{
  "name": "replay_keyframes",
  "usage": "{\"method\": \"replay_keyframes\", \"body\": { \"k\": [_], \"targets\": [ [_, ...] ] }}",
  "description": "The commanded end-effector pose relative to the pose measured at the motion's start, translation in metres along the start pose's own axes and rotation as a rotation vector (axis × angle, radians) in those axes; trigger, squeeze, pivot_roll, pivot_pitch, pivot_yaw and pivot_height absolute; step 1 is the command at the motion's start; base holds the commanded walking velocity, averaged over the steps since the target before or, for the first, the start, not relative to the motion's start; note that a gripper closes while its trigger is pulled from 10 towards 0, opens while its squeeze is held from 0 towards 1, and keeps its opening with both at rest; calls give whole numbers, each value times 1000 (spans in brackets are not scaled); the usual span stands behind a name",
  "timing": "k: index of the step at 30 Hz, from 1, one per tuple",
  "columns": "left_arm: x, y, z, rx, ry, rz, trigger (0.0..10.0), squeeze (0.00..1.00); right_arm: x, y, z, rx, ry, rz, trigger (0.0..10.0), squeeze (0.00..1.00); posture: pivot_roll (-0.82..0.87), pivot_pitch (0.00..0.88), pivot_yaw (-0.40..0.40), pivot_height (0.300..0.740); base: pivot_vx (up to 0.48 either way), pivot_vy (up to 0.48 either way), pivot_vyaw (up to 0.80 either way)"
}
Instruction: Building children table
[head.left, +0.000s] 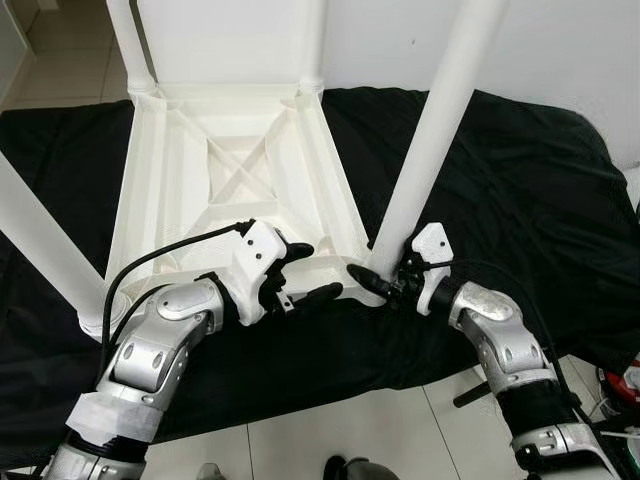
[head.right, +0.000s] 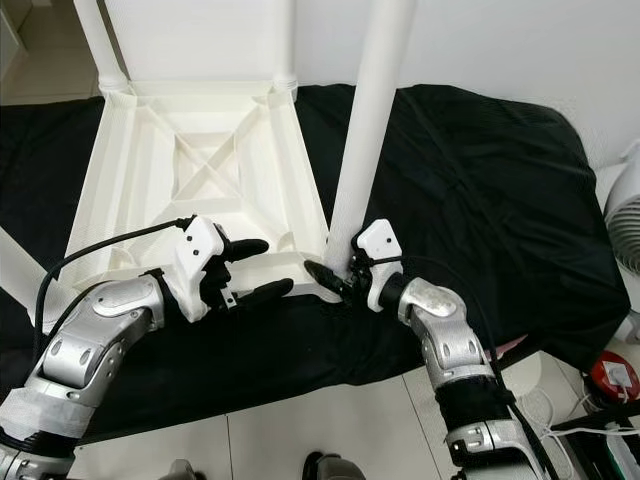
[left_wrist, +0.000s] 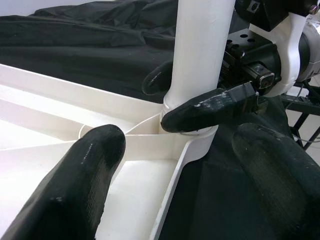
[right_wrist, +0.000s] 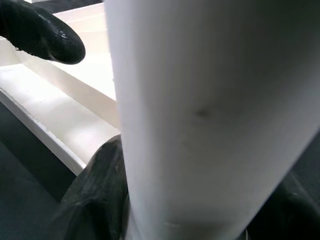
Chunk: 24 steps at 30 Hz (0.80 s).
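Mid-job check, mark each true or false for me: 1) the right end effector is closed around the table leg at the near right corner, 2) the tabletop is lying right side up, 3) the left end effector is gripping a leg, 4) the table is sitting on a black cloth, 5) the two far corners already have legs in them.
1) True. The right end effector grips the near right leg just above its socket.
2) False. The tabletop lies upside down, its ribbed underside facing up.
3) False. The left end effector is open by the frame's near edge, holding nothing.
4) True. A black cloth lies under the table.
5) True. A far left leg and a far right leg stand in their corners.
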<state>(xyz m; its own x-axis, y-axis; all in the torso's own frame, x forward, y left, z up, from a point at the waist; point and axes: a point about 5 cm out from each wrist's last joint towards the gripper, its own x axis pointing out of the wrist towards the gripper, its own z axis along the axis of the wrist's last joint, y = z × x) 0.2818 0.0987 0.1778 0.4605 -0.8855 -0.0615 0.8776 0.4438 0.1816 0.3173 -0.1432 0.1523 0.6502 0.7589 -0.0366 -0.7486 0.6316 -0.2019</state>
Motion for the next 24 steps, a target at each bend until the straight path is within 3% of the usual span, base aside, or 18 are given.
{"method": "replay_keyframes", "body": {
  "k": [1,7,8,12,19,23,24],
  "targets": [
    [2,-2,-2,7,10,-13,10000,0,1,3,-7,17,30,26,0,0,46,70,-45,740,0,0,0],
    [2,-3,-2,4,6,-11,10000,0,-3,7,-10,42,19,16,0,0,45,69,-49,740,0,0,0],
    [2,-4,-2,1,4,-12,10000,0,-4,9,-11,53,20,-18,10000,0,42,71,-49,740,0,0,0],
    [2,-5,-3,-2,4,-13,10000,0,-5,6,-11,78,22,-222,10000,0,34,86,-48,740,0,0,0],
    [2,-4,-3,-4,4,-13,10000,0,-4,9,-9,116,12,-343,10000,0,26,95,-43,740,0,0,0],
    [3,-4,-3,-9,4,-14,10000,0,-4,15,-13,175,49,-544,10000,0,22,103,-41,740,0,0,0],
    [3,-4,-3,-9,4,-14,10000,0,-4,15,-13,175,49,-544,10000,0,22,103,-41,740,0,0,0]
  ]
}}
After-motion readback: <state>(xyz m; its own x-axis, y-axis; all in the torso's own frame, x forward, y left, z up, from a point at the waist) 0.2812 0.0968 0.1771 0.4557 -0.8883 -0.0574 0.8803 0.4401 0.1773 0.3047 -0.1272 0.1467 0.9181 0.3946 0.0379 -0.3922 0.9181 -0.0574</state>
